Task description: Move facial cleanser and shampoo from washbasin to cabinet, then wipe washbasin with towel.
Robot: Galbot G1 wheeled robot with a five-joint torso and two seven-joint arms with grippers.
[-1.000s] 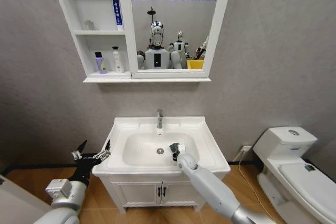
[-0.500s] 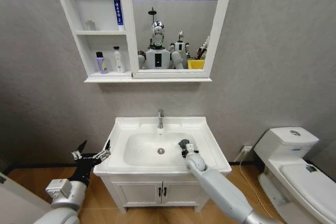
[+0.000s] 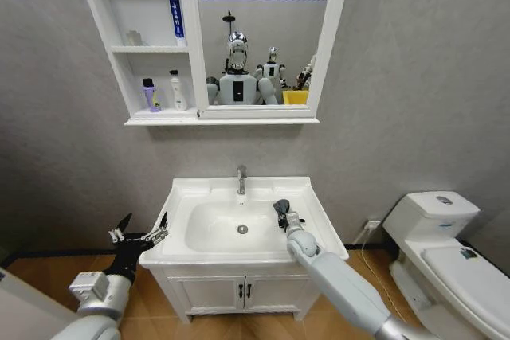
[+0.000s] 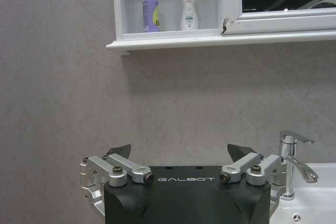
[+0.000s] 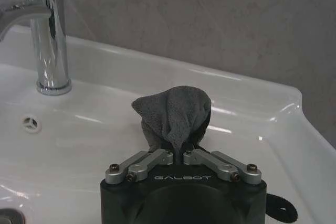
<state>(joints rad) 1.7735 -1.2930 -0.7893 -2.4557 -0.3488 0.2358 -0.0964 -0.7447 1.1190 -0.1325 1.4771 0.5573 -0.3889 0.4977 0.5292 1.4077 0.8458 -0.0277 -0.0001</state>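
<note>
- Head view: the white washbasin (image 3: pixel 311 205) sits in the middle, with a chrome tap (image 3: pixel 241 180) at 12 o'clock of the bowl and a drain (image 3: pixel 242 229) in the middle of it.
- The right tool (image 3: pixel 280 211) is at about 3 o'clock of the drain, by the bowl's right wall. It pinches the dark towel (image 3: pixel 280 206).
- The left tool (image 3: pixel 140 232) waits at 9 o'clock, just beside the basin's left edge, with its fingers spread apart.
- The cabinet (image 3: pixel 187 45) hangs on the wall above. A purple bottle (image 3: pixel 149 95) and a white bottle (image 3: pixel 177 90) stand side by side on its bottom shelf.
- A white toilet (image 3: pixel 446 252) stands at 4 o'clock.
- Left wrist view: the left tool (image 4: pixel 181 156) has its fingers spread wide. The purple bottle (image 4: pixel 150 10) and the white bottle (image 4: pixel 188 4) stand upright on the cabinet shelf (image 4: pixel 173 40). The tap (image 4: pixel 292 162) is off to the side.
- Right wrist view: the right tool (image 5: pixel 177 153) is pressed together on the grey towel (image 5: pixel 175 115), which bunches up over the basin's white wall (image 5: pixel 252 119). The tap (image 5: pixel 46 32) is near.
</note>
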